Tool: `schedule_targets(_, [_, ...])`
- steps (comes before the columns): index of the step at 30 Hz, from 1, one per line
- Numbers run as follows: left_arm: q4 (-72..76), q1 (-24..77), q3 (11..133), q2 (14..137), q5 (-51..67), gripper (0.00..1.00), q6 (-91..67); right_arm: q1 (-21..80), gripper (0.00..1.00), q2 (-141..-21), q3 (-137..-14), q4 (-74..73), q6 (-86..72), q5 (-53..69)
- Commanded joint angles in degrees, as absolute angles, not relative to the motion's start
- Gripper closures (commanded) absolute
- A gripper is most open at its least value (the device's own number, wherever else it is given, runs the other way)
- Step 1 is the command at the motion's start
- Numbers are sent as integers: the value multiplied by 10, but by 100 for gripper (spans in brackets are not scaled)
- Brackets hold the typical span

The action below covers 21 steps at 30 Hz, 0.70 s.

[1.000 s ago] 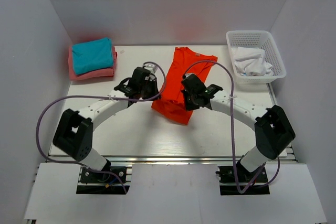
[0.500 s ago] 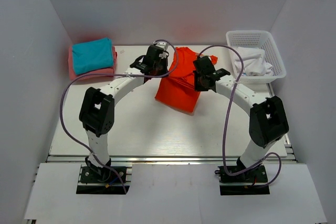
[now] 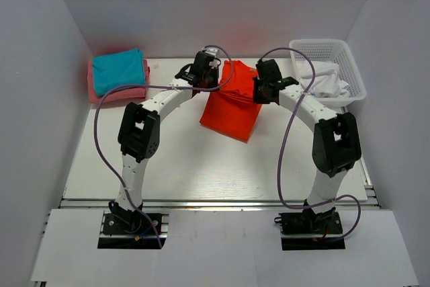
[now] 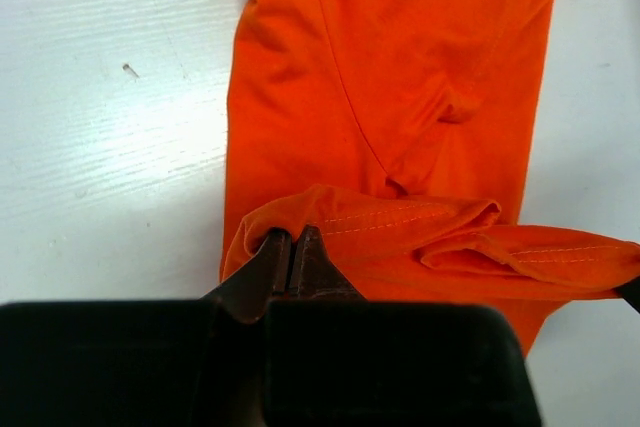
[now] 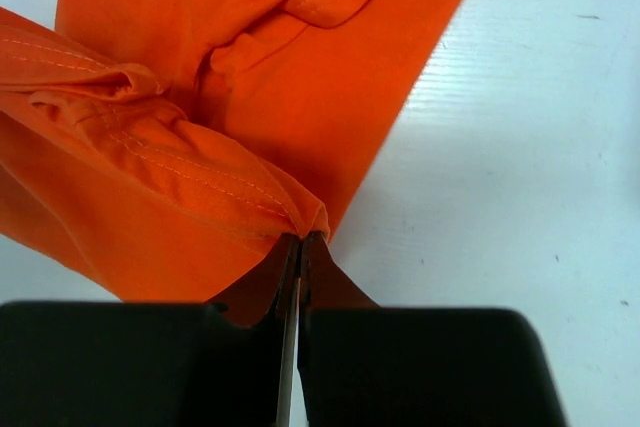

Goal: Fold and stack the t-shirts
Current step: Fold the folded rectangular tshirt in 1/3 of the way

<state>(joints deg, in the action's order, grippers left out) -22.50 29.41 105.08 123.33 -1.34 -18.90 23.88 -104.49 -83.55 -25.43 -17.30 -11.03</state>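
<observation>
While the fold is being laid, the orange shirt [image 3: 230,102] lies at the middle of the worktop's [image 3: 168,159] far edge, with one end lifted and doubled over the flat layer beneath. Left gripper [image 4: 292,247] is clamped tight on the left corner of the lifted stitched edge; right gripper [image 5: 300,240] is clamped tight on the right corner. Two matched grips appear intended to hold the edge straight so that the halves meet squarely. Cloth is a thin, matte knit; it sags and rolls into soft ridges between the grips, and stitch lines mark the hem. Worktop is white and hard, with a faint grain. Teal shirt [image 3: 119,70] rests folded on a folded pink shirt [image 3: 117,93] at the far left corner, forming the stack. Basket [image 3: 354,68], rigid white mesh, stands at the far right corner and holds crumpled white shirts [image 3: 322,80], judged not yet folded.
</observation>
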Motion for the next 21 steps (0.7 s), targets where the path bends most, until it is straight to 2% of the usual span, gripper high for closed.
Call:
schedule_targets(1, [-227,284,1095,1243,-11,100,-182,222,100,-1069,-874,-240,-159,-82])
schedule_targets(16, [-150,267,1110,1312,16,100,-187,180,100,-1176,-918,-186,-188,-56])
schedule_targets(17, [-136,267,1110,1317,16,96,-192,178,100,-1182,-918,-183,-187,-60])
schedule_targets(19, [-109,267,1095,1317,7,78,-192,171,100,-1201,-932,-177,-201,-78])
schedule_targets(20, [-90,267,1095,1324,2,59,-192,166,96,-1206,-940,-174,-203,-80])
schedule_targets(21, [-90,262,1095,1329,2,47,-198,164,79,-1209,-946,-157,-205,-85])
